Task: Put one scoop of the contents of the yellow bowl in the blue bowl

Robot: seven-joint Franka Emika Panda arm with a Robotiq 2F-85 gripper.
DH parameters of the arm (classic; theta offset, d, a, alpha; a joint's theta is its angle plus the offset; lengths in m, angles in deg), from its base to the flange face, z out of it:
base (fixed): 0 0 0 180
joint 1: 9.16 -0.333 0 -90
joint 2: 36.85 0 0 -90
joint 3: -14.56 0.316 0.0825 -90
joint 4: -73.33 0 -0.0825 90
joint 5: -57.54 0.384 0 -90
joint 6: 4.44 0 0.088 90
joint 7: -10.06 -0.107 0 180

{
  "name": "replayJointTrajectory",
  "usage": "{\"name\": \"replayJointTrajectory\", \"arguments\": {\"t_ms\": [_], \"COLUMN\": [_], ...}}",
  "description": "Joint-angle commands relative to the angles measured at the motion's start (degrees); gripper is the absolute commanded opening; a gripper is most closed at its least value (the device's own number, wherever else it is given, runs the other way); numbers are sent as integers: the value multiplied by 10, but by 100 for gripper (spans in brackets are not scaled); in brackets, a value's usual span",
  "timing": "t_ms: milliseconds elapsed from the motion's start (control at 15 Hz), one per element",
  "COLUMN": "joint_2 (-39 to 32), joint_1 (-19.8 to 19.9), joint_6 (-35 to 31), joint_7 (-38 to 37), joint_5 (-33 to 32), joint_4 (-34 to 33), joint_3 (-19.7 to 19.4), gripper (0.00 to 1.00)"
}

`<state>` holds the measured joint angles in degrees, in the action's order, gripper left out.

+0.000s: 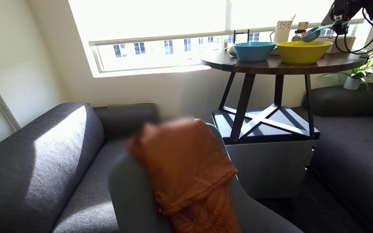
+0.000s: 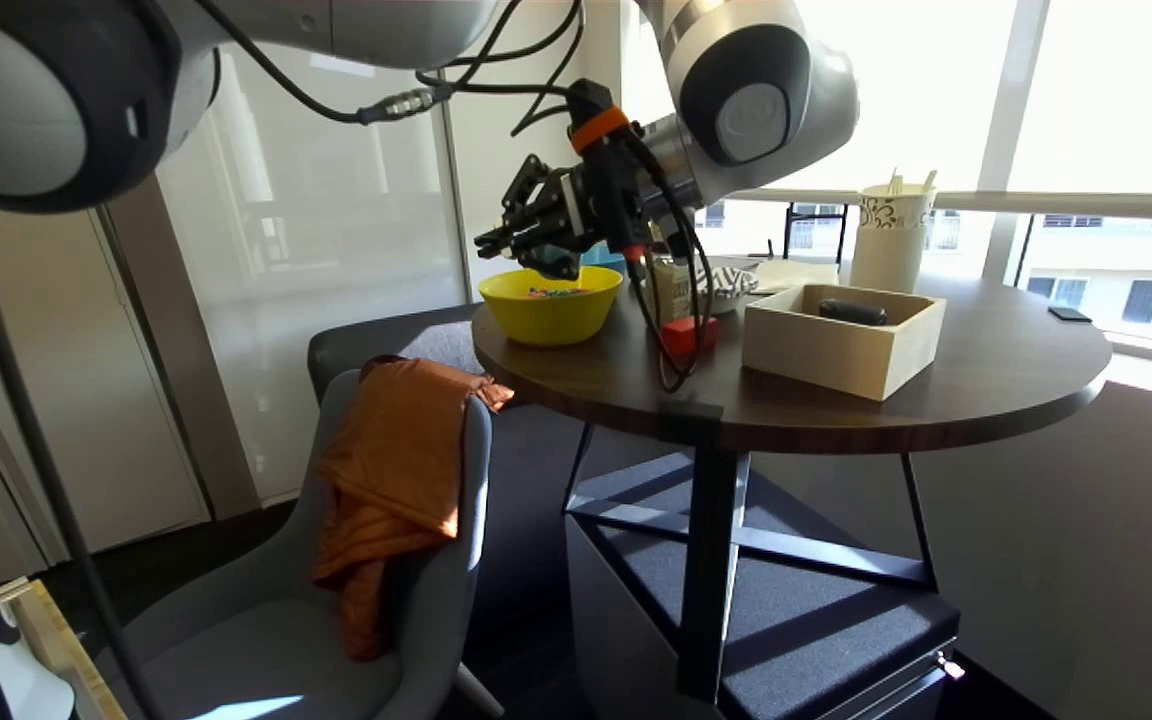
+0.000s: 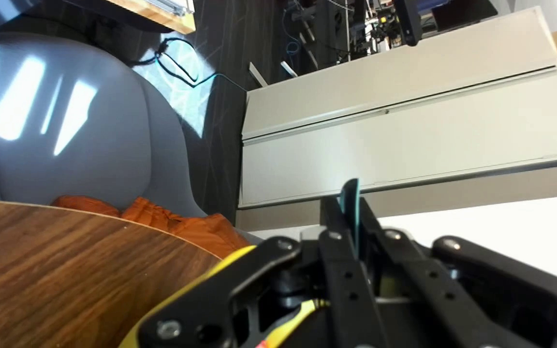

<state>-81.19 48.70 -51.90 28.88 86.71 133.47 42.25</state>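
Observation:
The yellow bowl (image 1: pixel 303 54) stands on the round table, and it also shows in an exterior view (image 2: pixel 548 315) with small multicoloured contents (image 2: pixel 556 292). The blue bowl (image 1: pixel 254 53) stands close beside it; in an exterior view it is mostly hidden (image 2: pixel 603 256) behind my gripper (image 2: pixel 498 243). My gripper (image 1: pixel 339 28) is shut on the handle of a teal scoop (image 1: pixel 312 35), whose end hangs above the yellow bowl. Reddish specks show at the scoop's rim; I cannot tell how full it is. In the wrist view the scoop handle (image 3: pixel 351 191) sits between the fingers.
A pale box (image 2: pixel 826 345) with a black object, a red item (image 2: pixel 688 336), a patterned bowl (image 2: pixel 731 285) and a tall cup with utensils (image 2: pixel 891 235) stand on the table (image 2: pixel 1016 350). A chair with an orange jacket (image 2: pixel 396 450) is beside the table.

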Motion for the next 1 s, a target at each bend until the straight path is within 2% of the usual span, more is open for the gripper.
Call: {"name": "replayJointTrajectory", "arguments": {"t_ms": [0,200,467,667,933], "joint_2": [-49,-66,-54,-47,-47], "joint_1": [52,71,64,49,10], "joint_6": [0,-1,-2,-12,-11], "joint_7": [-66,-94,-101,-110,-158], "joint_5": [33,57,88,93,93], "joint_4": [-44,-83,-143,-178,-205], "joint_3": [94,135,139,148,162], "gripper": [2,2,2,2,2]}}
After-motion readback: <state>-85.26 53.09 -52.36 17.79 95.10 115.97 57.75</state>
